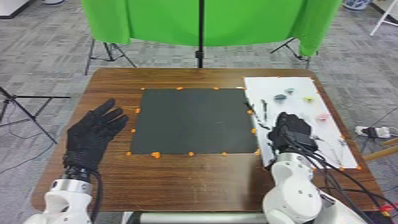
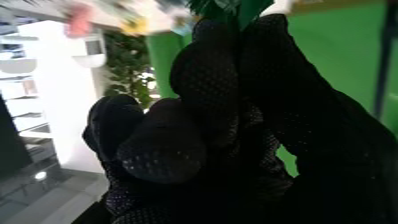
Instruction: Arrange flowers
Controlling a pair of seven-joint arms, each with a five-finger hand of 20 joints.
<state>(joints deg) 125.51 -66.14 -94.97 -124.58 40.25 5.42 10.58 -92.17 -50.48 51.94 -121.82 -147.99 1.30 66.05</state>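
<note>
At the brown desk (image 1: 178, 187) before a green cloth (image 1: 213, 22), the left hand (image 1: 89, 135) spreads its fingers while the right hand (image 1: 291, 129), over a white board (image 1: 265, 86), pinches green leaves (image 2: 252, 10).

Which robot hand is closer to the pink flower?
The right hand. It's just to the left of the pink flower and a bit nearer the robot. The left hand is far away, past the dark sheet's left side.
</note>
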